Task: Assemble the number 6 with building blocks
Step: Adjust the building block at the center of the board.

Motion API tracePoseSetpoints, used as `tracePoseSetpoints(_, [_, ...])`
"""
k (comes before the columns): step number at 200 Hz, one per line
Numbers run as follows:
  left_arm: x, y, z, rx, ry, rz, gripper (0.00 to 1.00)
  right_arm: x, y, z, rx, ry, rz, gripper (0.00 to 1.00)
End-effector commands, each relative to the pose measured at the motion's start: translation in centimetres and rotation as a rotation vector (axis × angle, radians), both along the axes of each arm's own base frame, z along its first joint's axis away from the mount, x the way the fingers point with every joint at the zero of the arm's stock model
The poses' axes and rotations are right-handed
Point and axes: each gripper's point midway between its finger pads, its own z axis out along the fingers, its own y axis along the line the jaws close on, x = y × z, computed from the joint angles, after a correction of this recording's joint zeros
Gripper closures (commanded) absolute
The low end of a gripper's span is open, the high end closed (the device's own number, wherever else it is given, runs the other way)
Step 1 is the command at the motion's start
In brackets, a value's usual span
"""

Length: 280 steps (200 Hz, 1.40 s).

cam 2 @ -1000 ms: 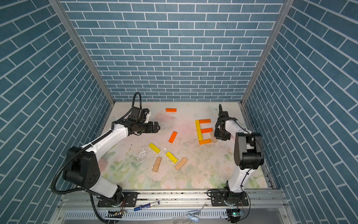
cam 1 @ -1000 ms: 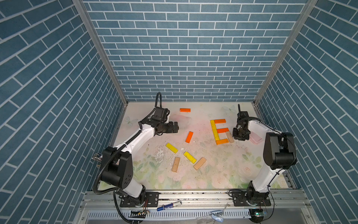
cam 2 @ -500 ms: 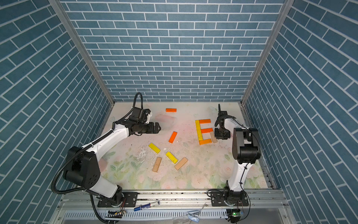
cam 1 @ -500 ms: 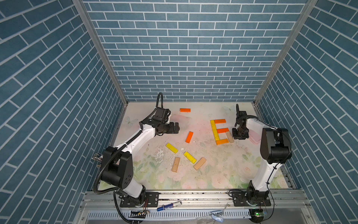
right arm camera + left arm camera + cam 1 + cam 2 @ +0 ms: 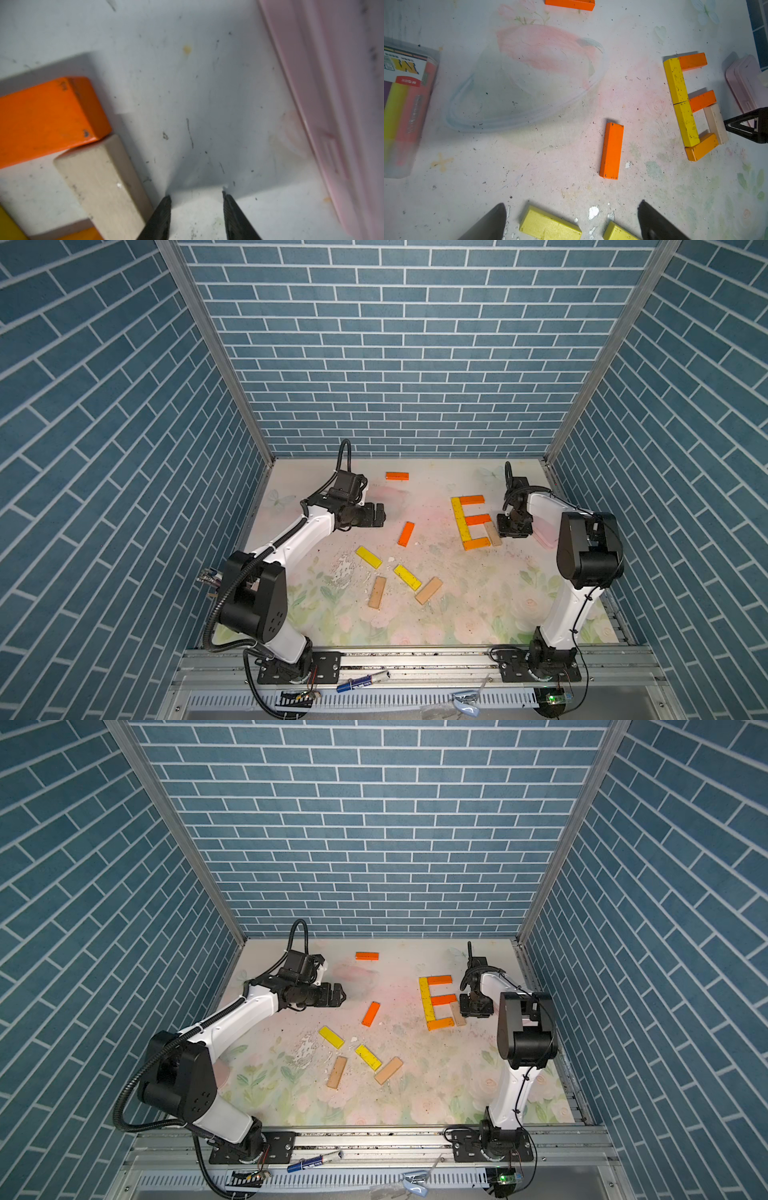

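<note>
Seating the plain tan wooden plank [image 5: 99, 182] as the closing side of the 6's lower loop looks like the step in hand. It lies flat, with one end touching the middle orange wooden plank [image 5: 47, 116] and the other at the bottom orange plank [image 5: 476, 543]. It is slightly skewed against the yellow plank spine [image 5: 459, 516].

Right gripper [image 5: 196, 197] sits low just beside it, jaws partly open with nothing between them. Suggest lifting straight up before swinging away: one finger is nearly against the plank, and the pink rounded case [image 5: 332, 104] is close on the other side. Square up only with a light side push.

Left gripper [image 5: 571, 204] hangs wide open and empty above the loose yellow planks [image 5: 550, 226], arm reaching toward table centre.
</note>
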Motion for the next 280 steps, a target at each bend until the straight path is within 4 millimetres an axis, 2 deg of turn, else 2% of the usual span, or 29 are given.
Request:
tracePoseSetpoints(1, [0.1, -0.2, -0.1, 0.005, 0.005, -0.004, 0.01, 0.1, -0.1, -0.7, -0.01, 0.026, 0.037, 0.54])
tracePoseSetpoints(71, [0.2, -0.3, -0.4, 0.006, 0.012, -0.006, 0.01, 0.6, 0.1, -0.8, -0.002, 0.028, 0.055, 0.52])
tracePoseSetpoints(280, [0.2, -0.5, -0.5, 0.007, 0.016, -0.011, 0.01, 0.2, 1.3, -0.7, 0.058, 0.033, 0.064, 0.45])
